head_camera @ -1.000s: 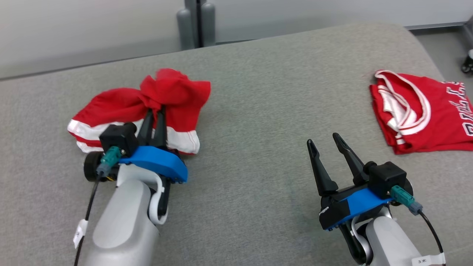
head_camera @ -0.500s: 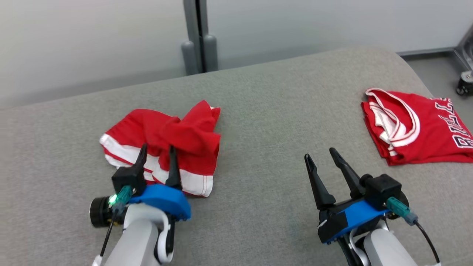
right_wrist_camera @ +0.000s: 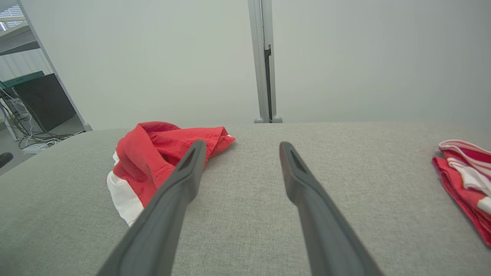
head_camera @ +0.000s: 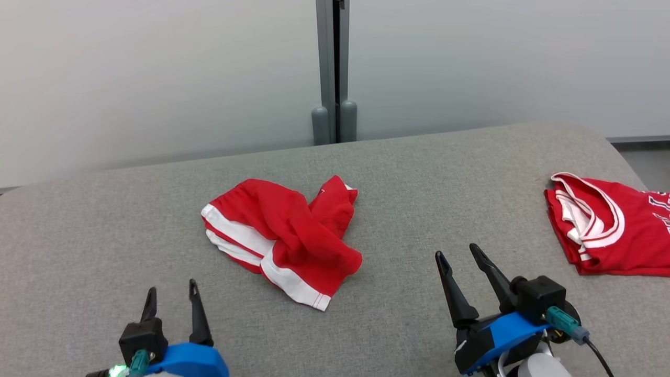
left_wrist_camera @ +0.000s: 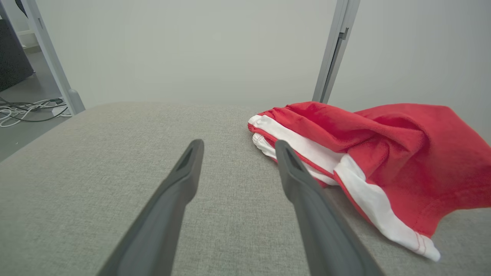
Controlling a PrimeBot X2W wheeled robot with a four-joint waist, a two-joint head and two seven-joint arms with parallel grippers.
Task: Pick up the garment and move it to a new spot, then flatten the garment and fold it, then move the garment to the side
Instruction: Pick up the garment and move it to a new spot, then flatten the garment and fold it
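Two red garments lie on the grey bench (head_camera: 398,173): one pair of crumpled red shorts (head_camera: 282,241) with white stripes near the middle, and one folded red jersey (head_camera: 607,225) at its right edge. The left pincer (head_camera: 172,287) and the right pincer (head_camera: 456,251) both stand spread wide and empty, each clear of the shorts.

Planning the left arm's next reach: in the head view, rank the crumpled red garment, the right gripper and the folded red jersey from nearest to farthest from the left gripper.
1. crumpled red garment, just ahead and right of the left gripper.
2. right gripper, across the grey surface to the right.
3. folded red jersey, at the far right edge.
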